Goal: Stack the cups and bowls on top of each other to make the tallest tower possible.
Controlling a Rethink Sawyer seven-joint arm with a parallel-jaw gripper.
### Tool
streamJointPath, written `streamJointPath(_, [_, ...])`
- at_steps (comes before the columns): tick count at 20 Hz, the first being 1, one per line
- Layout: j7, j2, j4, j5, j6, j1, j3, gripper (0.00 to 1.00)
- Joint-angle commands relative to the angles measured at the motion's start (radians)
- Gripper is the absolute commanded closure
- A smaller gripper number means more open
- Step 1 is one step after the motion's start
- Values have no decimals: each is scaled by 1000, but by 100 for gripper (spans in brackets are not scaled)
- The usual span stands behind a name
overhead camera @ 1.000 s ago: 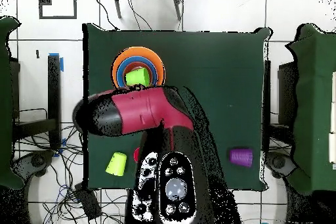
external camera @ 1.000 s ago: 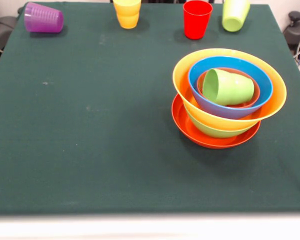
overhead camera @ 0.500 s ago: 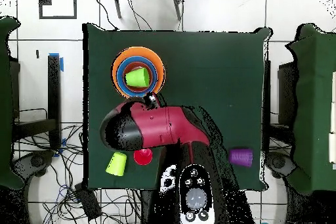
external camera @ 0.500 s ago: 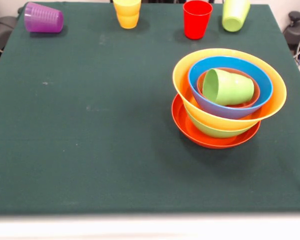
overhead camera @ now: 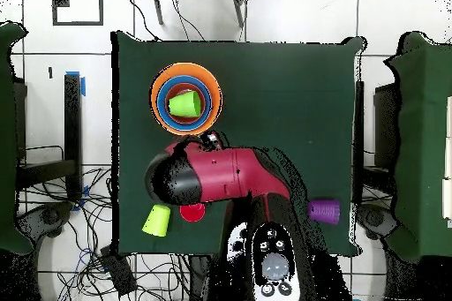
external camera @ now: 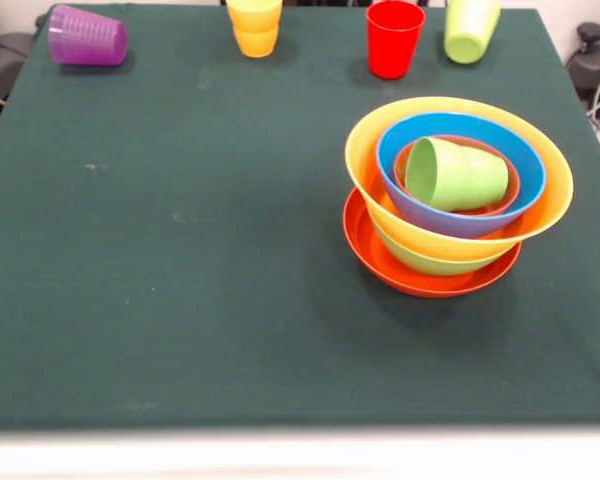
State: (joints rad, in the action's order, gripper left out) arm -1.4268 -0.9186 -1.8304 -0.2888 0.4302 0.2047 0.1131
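The tower stands right of centre in the front view: a wide red-orange bowl (external camera: pixel 380 255), a green bowl (external camera: pixel 420 262), a large orange-yellow bowl (external camera: pixel 365 150), a blue bowl (external camera: pixel 525 185) and a small orange bowl (external camera: pixel 405 160), nested. A light green cup (external camera: pixel 458 175) lies on its side in the top bowl. At the far edge are a purple cup (external camera: pixel 85 36) on its side, a yellow cup (external camera: pixel 254 25), a red cup (external camera: pixel 394 38) and a tilted second light green cup (external camera: pixel 470 28). The gripper shows only in the overhead view, as a small part (overhead camera: pixel 210 139) at the arm's end just below the tower (overhead camera: pixel 159 94).
The red and black arm (overhead camera: pixel 212 178) hangs over the table's robot side in the overhead view and hides the yellow cup. There the red cup (overhead camera: pixel 192 213), light green cup (overhead camera: pixel 156 219) and purple cup (overhead camera: pixel 324 210) line the table's near-robot edge. Cables lie beyond the table.
In the overhead view the arm has drawn back from the tower toward the robot's base and swung right. The bowls and cups have not moved.
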Motion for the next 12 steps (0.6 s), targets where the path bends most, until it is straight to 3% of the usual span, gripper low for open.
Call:
streamJointPath(1, [-50,129,-60,-65,-29,51,38,100])
streamJointPath(7, [-64,116,-37,-72,17,19,14,100])
streamJointPath(12, [-19,204,4,-83,-11,75,43,100])
